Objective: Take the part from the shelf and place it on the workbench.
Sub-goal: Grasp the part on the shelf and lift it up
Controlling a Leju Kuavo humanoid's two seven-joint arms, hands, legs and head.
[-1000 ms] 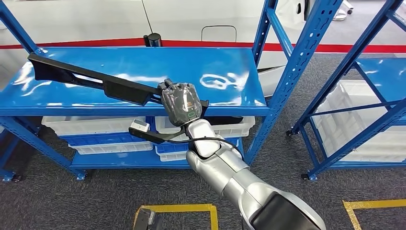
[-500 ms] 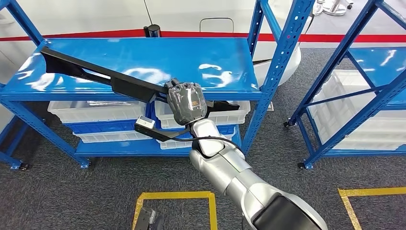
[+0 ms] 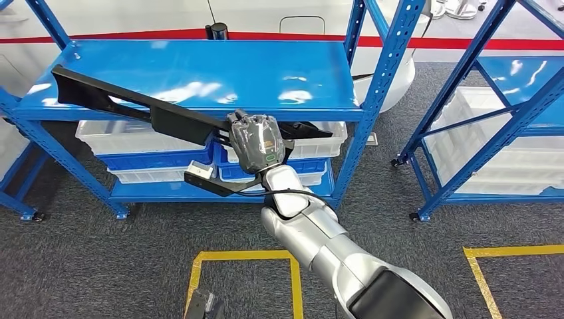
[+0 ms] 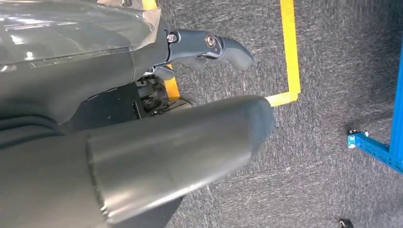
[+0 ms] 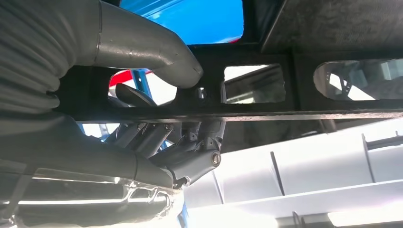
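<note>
My right hand (image 3: 253,141) grips the long black part (image 3: 166,118) just in front of the blue shelf (image 3: 199,73). I cannot tell if my left hand (image 4: 209,45) is open.

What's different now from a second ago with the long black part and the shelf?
The view has shifted as the robot moves. The long black plastic part has come further off the blue metal shelf, its near end now past the front edge. The right hand still grips it.
</note>
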